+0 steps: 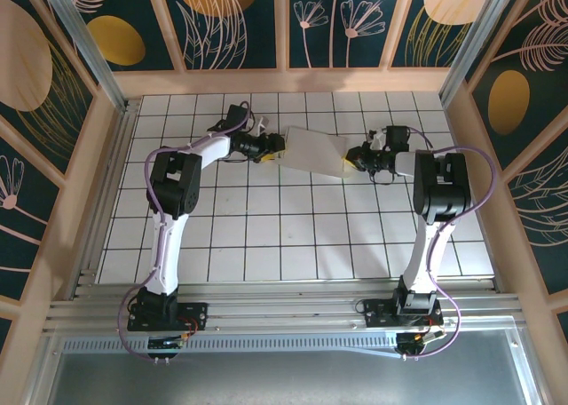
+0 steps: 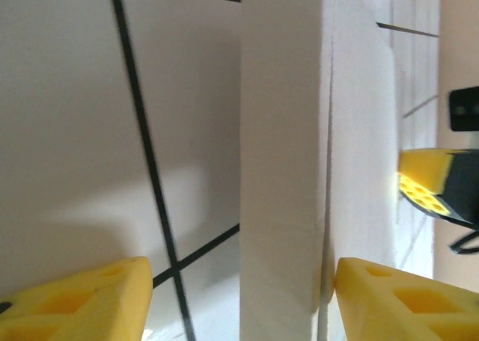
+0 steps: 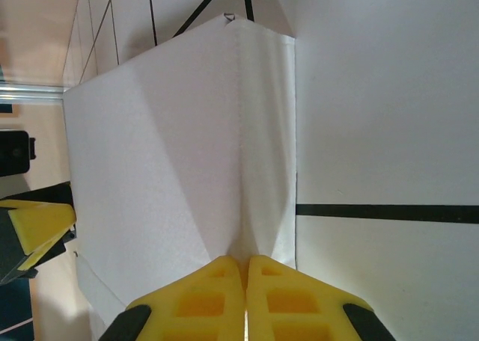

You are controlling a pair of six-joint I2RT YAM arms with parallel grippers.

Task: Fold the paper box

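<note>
From the near edge of the table [image 1: 266, 272] the two arms lean in towards each other. We read that as a shared hold, one end of the work for each, so one side can be steadied while the other is bent

The right gripper [image 1: 352, 161] comes in from the right. In its wrist view its yellow fingers [image 3: 202, 303] are pressed together with no gap, pinching the paper box [image 1: 311, 149] where a crease line runs into its near edge. We take this grip to be an anchor, there to stop the thin card sliding on the smooth tiles and to hold the crease up as a low ridge

The left gripper [image 1: 273, 146] meets the opposite end. Its jaws stand wide apart, and its wrist view shows an upright white strip of the box rising between the two fingers [image 2: 82, 303]. The strip sits much closer to the finger on the right of that view, and we cannot tell whether it touches it. We judge the gripper is set astride this flap so it can close on it or push it over

The box itself lies on the far half of the table, between the two grippers and slightly askew to the tile lines, with an end at each set of fingertips. Beyond it come bare tiles and then the patterned back wall [image 1: 284, 23]
</note>
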